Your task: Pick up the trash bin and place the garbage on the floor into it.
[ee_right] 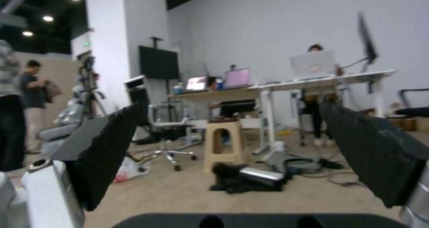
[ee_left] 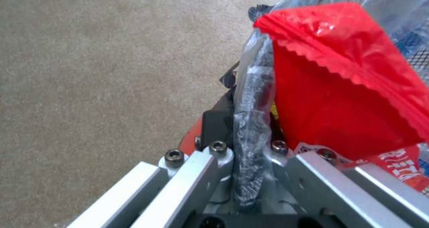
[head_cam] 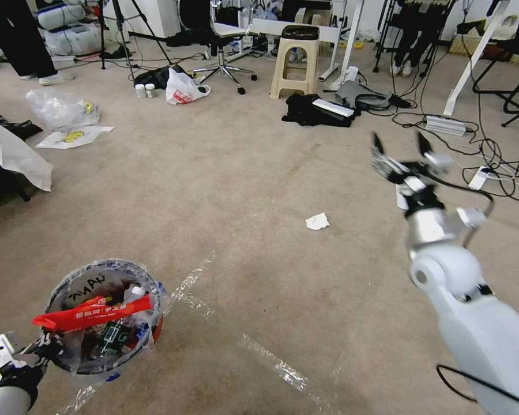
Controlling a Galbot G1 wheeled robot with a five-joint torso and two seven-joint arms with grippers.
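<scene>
**Red bin gripped at rim, right hand spread above carpet**

Nearest, low on the left: left hand [head_cam: 43,346] clamped on the rim of the small round red plastic trash bin [head_cam: 147,337], lined with a crinkled clear bag [ee_left: 252,97]. Bag film pinched between its fingers [ee_left: 214,121] in the left wrist view. Just beyond that hand, inside the bin: a long red wrapper [head_cam: 92,314] lying across the top of other litter. Farther out on the right: right hand [head_cam: 401,147] raised above the beige-grey carpet floor [head_cam: 259,173], black fingers [ee_right: 103,147] spread wide, gripping nothing. Left of that hand, well apart, lying on the carpet: a small crumpled white tissue [head_cam: 317,221].
</scene>
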